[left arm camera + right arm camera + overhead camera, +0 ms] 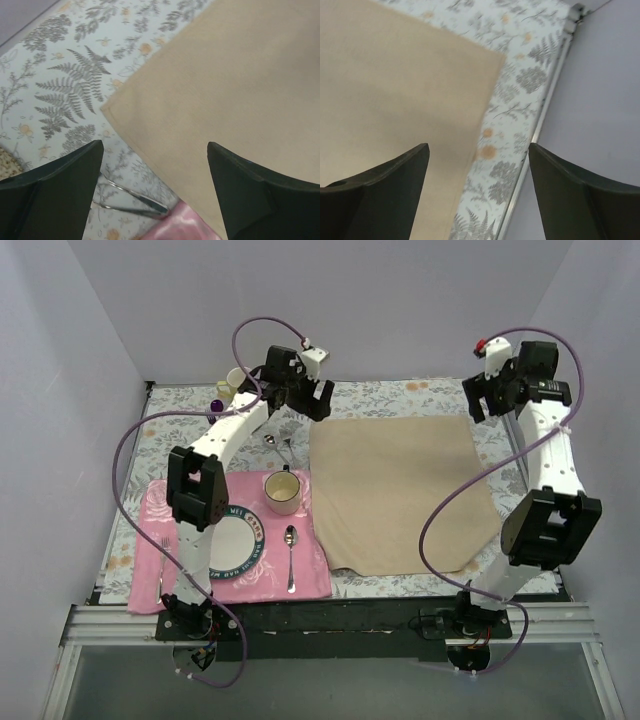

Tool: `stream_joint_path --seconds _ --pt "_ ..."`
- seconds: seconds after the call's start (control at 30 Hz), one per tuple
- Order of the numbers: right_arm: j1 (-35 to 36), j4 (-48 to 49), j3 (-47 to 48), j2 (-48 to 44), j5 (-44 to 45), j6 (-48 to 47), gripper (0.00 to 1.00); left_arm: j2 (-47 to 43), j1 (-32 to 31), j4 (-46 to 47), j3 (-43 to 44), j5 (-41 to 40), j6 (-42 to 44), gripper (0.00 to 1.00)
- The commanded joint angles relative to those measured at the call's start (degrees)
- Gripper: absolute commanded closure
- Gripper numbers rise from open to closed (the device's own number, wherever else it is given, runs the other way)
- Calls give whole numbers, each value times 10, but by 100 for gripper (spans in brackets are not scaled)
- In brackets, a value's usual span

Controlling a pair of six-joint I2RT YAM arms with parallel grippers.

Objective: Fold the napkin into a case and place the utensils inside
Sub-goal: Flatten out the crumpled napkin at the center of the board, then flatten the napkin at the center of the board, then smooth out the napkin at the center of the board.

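- My left claw (pixel 306 403) is spread wide, its fingers (pixel 55 195) well apart. It hangs above the far left corner of the napkin (pixel 400 490).
- My right claw (pixel 483 400) is spread just as wide. It hangs above the napkin's far right corner, near the rail (pixel 552 105) at the counter's edge.
- The napkin lies flat and unfolded on the tablecloth (pixel 400 395), filling the right half of the counter. Its left edge runs along the right edge of the placemat (pixel 250 585) — touching or overlapping, I cannot tell.
- The utensils (pixel 280 445) lie on the tablecloth just beyond the placemat. They are beside the napkin's far left corner and below my left claw. From my left wrist only a thin silver part of them shows, between the napkin's edge and one finger.
- On the placemat sit a plate (pixel 258 530) and a cup (pixel 283 490) at its far right. A long spoon (pixel 290 558) lies just right of the plate and a fork (pixel 161 558) lies left of it.
- A second cup (pixel 235 380) stands at the counter's far left corner.
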Motion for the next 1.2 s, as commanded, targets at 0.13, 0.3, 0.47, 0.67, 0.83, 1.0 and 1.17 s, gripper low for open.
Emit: stream_joint_path --seconds 0.13,0.3,0.47,0.67,0.83,1.0,1.17 --pt "-2 -140 -239 -67 -70 -78 29 -135 -54 -129 -134 150 30 25" --pt "-2 -84 -292 -18 -31 -80 37 -122 -108 -134 -191 119 10 29" --pt "-3 -48 -273 49 -6 -83 40 -83 -125 -147 -198 101 5 32" --pt "-13 -12 -231 129 51 -99 43 -29 -125 -139 -181 76 -6 37" --pt "-22 -54 -88 196 24 -76 43 67 -123 -137 -94 45 -21 42" --pt "-35 -151 -28 144 -54 -43 34 89 -104 -137 -43 58 -15 39" --pt "-91 -183 -146 29 -37 19 27 0 -99 -119 -87 120 18 24"
